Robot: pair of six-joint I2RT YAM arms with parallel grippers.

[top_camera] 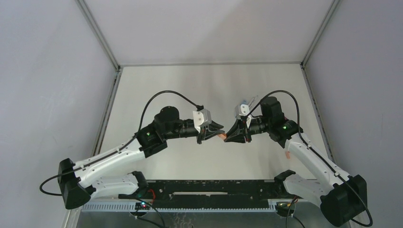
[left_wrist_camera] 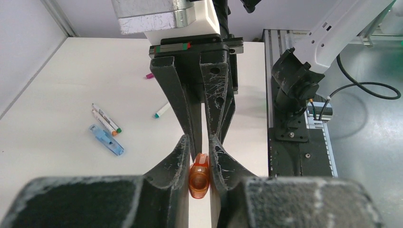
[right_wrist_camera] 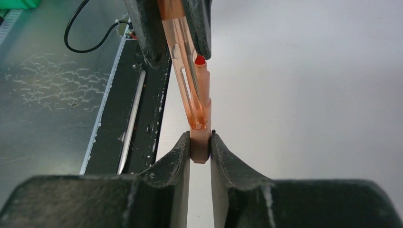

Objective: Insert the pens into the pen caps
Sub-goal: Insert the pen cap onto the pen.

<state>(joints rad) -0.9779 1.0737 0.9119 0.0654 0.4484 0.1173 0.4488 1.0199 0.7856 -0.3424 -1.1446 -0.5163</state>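
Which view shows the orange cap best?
Right wrist: the cap lies lengthwise, from the pen in the right pincer up into the left pincer. Left wrist shows only its end between that pincer's fingers. Top shows just an orange speck where the pincers meet.

The black left gripper (top_camera: 216, 133) and black right gripper (top_camera: 230, 135) meet mid-frame, barring passage; the white flat tabletop (top_camera: 209, 80) above lies open.

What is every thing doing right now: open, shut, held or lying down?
Left tool: shut on orange cap.
Right tool: shut on red pen.
Orange cap: held in the air.
Red pen: held, its tip showing beside the orange cap.
Two pens: lying loose.
Teal pen: lying loose.
Blue cap: lying loose.
Pink cap: lying loose.
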